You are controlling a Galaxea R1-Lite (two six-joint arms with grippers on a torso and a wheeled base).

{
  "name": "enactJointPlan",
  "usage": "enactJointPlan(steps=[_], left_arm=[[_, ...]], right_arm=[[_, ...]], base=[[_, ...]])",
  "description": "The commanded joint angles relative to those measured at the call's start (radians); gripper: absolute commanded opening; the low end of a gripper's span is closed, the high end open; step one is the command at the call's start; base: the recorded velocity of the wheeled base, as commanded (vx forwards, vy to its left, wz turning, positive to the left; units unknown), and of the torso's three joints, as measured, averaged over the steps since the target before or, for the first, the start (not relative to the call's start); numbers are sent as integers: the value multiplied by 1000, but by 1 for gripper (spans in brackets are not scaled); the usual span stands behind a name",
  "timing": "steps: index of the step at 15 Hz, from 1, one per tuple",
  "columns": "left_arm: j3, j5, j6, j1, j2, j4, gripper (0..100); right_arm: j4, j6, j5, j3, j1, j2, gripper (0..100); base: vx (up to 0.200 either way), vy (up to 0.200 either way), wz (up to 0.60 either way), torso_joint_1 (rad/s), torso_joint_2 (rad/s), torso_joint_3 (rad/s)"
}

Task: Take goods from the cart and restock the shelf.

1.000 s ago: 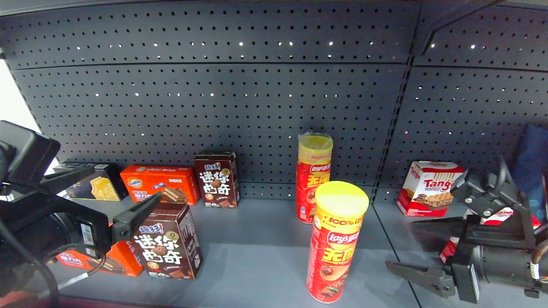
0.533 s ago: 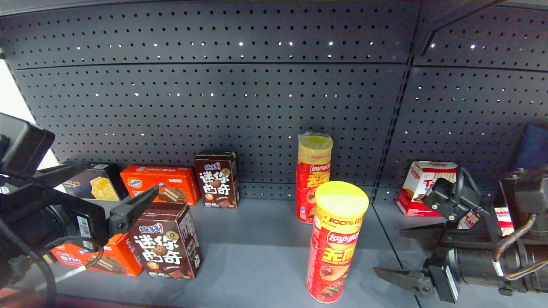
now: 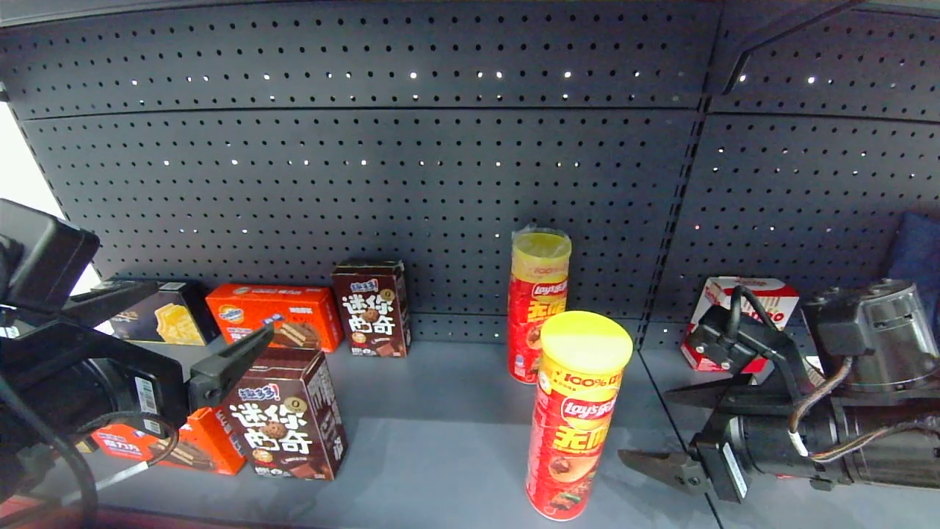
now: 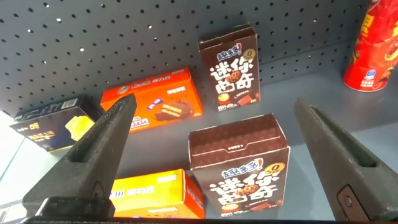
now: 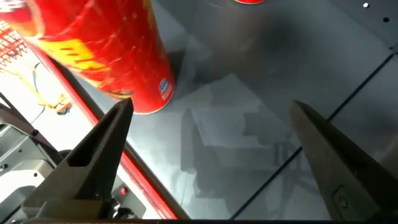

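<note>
On the grey shelf (image 3: 440, 448) a red chips can with a yellow lid (image 3: 580, 415) stands near the front edge, and a second can (image 3: 538, 301) stands behind it. My right gripper (image 3: 646, 426) is open, level with the front can's lower half and just right of it without touching. The right wrist view shows that can (image 5: 106, 43) off to one side of the open right gripper (image 5: 211, 106). My left gripper (image 3: 215, 312) is open above and left of a brown cookie box (image 3: 286, 415). In the left wrist view this box (image 4: 242, 162) lies between the spread fingers (image 4: 106, 143).
Along the pegboard back stand another brown box (image 3: 372, 307), an orange box (image 3: 275, 316) and a dark box (image 3: 158, 314). A second orange box (image 3: 176, 444) lies front left. A red-and-white wafer box (image 3: 742, 308) sits behind the right arm. The shelf's red front edge (image 5: 93, 118) is close.
My right arm has moved left, bringing its open gripper closer to the front can and covering more of the wafer box. The left gripper shifted only slightly.
</note>
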Motion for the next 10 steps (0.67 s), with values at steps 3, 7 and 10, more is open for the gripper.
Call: enactJointPlan(steps=[3, 7, 10], left_arm=[[11, -1, -2, 0, 3, 0, 100], [14, -1, -3, 0, 3, 0, 100], [14, -1, -3, 0, 3, 0, 100]], right_arm=[[-2, -1, -1, -15, 21, 36, 100], [-2, -1, -1, -31, 40, 58, 100], [-2, -1, -1, -34, 43, 70, 100]], base=[[0, 0, 0, 0, 0, 0], [0, 0, 0, 0, 0, 0], [0, 0, 0, 0, 0, 0]])
